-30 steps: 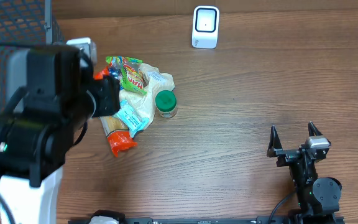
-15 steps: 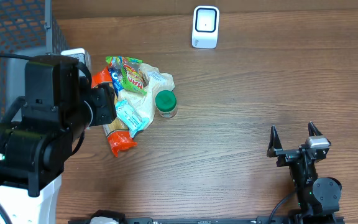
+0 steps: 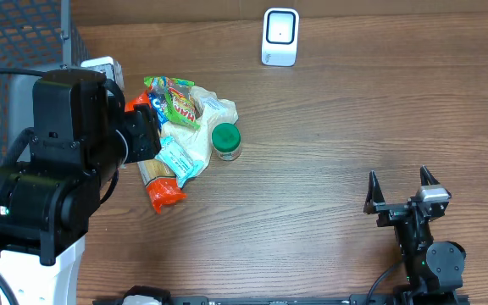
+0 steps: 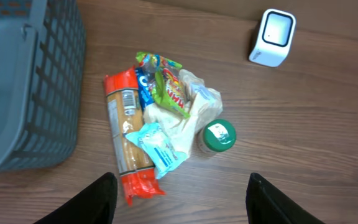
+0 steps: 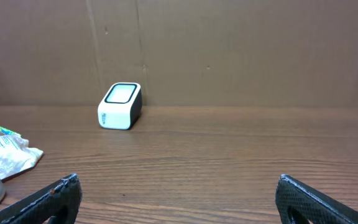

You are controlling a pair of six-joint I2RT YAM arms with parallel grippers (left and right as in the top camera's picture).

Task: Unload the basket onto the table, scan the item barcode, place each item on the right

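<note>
A pile of grocery items lies at the table's left: an orange-red pasta pack (image 4: 126,134), a green candy bag (image 4: 169,87), a light blue packet (image 4: 160,146), a white bag (image 4: 201,102) and a green-lidded jar (image 4: 218,135). The white barcode scanner (image 3: 280,36) stands at the far edge, apart from the pile. My left gripper (image 4: 182,202) hovers open above the pile's left side, nothing between its fingers. From overhead the left arm (image 3: 66,161) hides its own fingers. My right gripper (image 3: 398,178) rests open and empty at the front right.
A grey mesh basket (image 4: 23,81) stands left of the pile, close to the pasta pack. A cardboard wall (image 5: 229,50) closes the table's far side behind the scanner (image 5: 120,106). Bare wood lies between the jar (image 3: 225,140) and the right gripper.
The left arm has shifted slightly over the pile's left side and then held. The items, the scanner and the right arm have not moved.
</note>
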